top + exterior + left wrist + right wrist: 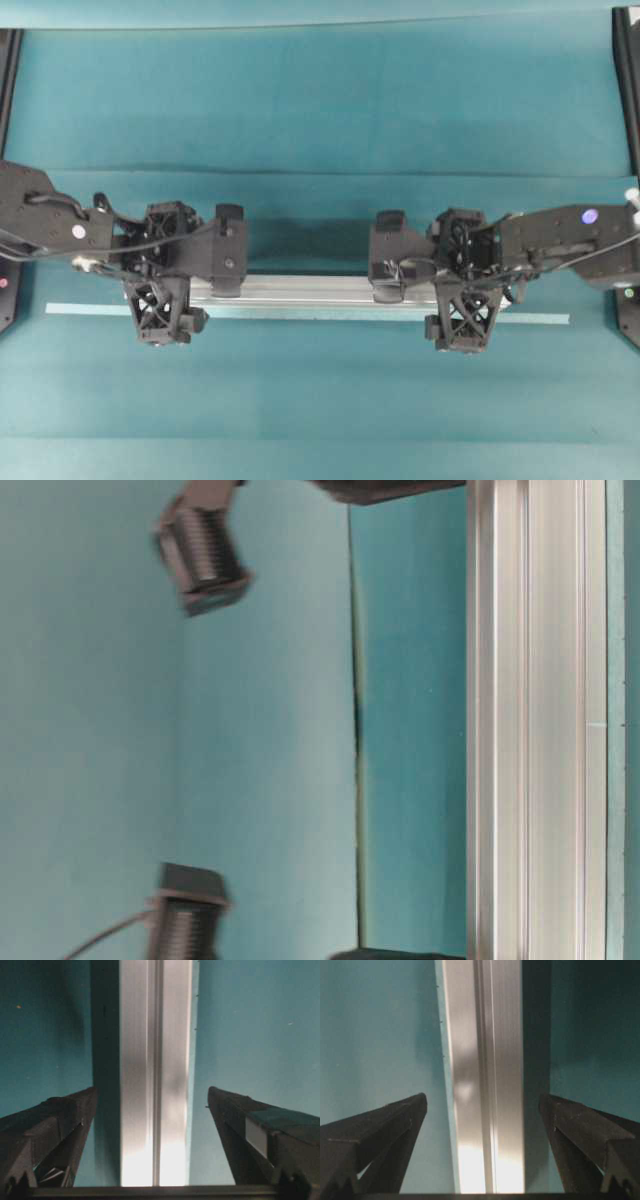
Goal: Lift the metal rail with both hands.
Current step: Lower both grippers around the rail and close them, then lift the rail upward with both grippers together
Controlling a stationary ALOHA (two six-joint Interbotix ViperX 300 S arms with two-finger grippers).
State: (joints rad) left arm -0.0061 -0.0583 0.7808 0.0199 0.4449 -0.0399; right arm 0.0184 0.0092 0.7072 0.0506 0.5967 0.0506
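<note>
The metal rail (pixel 300 290) lies lengthwise across the teal table, silver with a groove down its middle. My left gripper (pixel 163 285) hangs over its left end and my right gripper (pixel 462 285) over its right end. Each has one lattice finger on the far side and one on the near side. In the left wrist view the rail (pixel 155 1075) runs between the left gripper's (pixel 151 1090) wide-apart fingers (pixel 60 1120), touching neither. The right wrist view shows the same: the rail (pixel 485 1075) sits centred in the open right gripper (pixel 482 1095). The rail's ends are hidden under the gripper bodies.
A thin pale blue-green strip (pixel 310 315) lies flat along the rail's near side and sticks out past both ends. Teal cloth (pixel 320 110) covers the table, with a fold line behind the arms. Black frame posts (pixel 8 80) stand at both side edges.
</note>
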